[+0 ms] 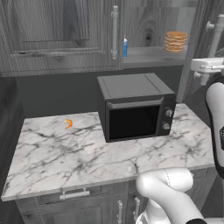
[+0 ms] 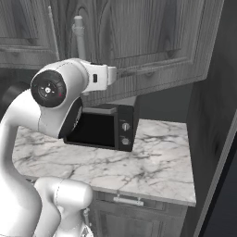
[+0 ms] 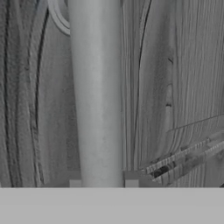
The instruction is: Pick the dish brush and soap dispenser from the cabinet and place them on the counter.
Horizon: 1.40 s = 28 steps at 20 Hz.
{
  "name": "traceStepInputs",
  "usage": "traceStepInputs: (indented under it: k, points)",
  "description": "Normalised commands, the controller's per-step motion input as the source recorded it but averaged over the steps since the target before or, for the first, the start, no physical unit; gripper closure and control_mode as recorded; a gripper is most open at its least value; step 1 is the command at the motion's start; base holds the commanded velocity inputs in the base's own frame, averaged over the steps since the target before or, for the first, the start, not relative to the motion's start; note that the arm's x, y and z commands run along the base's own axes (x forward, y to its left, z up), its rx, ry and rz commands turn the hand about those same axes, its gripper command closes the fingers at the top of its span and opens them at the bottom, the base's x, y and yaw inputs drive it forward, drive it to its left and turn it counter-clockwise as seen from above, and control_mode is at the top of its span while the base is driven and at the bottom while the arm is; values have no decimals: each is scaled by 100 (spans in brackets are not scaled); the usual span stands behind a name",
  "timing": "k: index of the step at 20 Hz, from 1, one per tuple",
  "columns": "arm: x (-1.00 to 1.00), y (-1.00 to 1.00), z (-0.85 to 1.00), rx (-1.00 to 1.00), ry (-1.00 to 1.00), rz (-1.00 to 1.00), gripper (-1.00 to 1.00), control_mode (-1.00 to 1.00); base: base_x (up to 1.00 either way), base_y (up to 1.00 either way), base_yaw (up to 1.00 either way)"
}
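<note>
The cabinet [image 1: 52, 35] hangs above the counter [image 1: 65, 153], and its right door is swung open. On the grey inner shelf [image 1: 153, 57] stands the soap dispenser [image 1: 125, 47], a small blue bottle with a white top, at the opening's left edge. The dish brush is out of view. My gripper [image 3: 103, 183] is shut on the open door's silver bar handle [image 3: 96, 96], which runs straight up between the two finger tips. That handle [image 1: 217, 30] rises at the far right of the left base view, and the handle [image 2: 79, 34] stands above my arm in the right base view.
A stack of tan round discs [image 1: 175, 41] sits on the shelf's right side. A dark microwave [image 1: 135, 107] stands on the counter below the opening. A small orange curled item [image 1: 68, 124] lies on the marble to its left. The open door panel [image 2: 152, 41] juts over the counter's right end.
</note>
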Motion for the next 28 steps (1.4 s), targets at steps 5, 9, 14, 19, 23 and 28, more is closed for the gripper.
traceStepInputs:
  k: [5,9,14,19,23,28]
  points:
    - [-11,-12,0,0,0,1,-100,-100,0,0,0]
    - [0,-2,0,0,0,1,-100,-100,0,0,0]
    - [-23,-24,3,0,-3,0,-100,-100,0,0,0]
    - [-41,-20,14,0,-7,-2,-100,-100,0,0,0]
    - [-36,0,7,0,-7,-7,-100,-100,0,0,0]
    - [-28,13,1,0,-5,-11,-100,-100,0,0,0]
